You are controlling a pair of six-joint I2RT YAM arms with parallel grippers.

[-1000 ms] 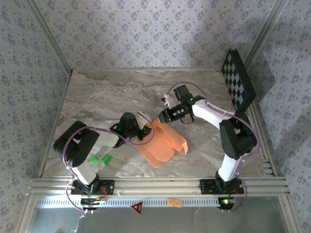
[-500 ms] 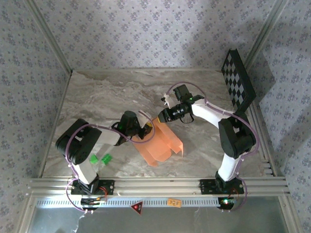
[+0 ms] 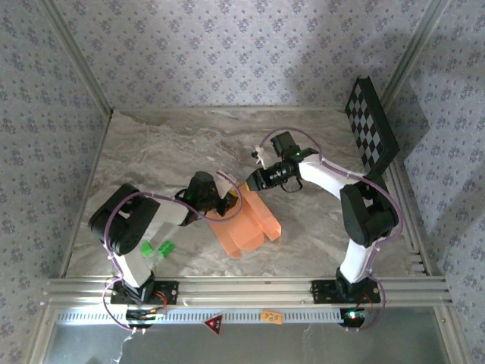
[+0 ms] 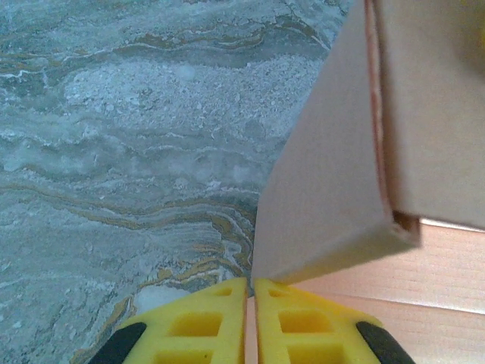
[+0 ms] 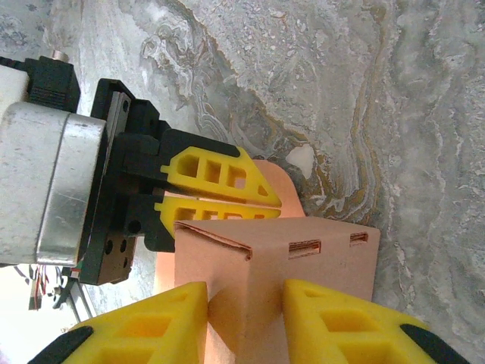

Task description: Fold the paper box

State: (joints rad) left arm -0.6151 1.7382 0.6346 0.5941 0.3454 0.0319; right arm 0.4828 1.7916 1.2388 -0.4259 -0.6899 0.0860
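Seen mid-bench: box, partly folded. Left end effector beside the raised panel, nearly closed, holding no paper. Clamped at raised far-edge panel by right end effector.

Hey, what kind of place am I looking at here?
Probably a robot lab test cell: a silver aluminium-profile frame along the front, a black-and-white checkerboard panel like those used for camera calibration, and floral-patterned wallpaper walls boxing in the table.

The paper box runs off the left wrist view's top and right edges.
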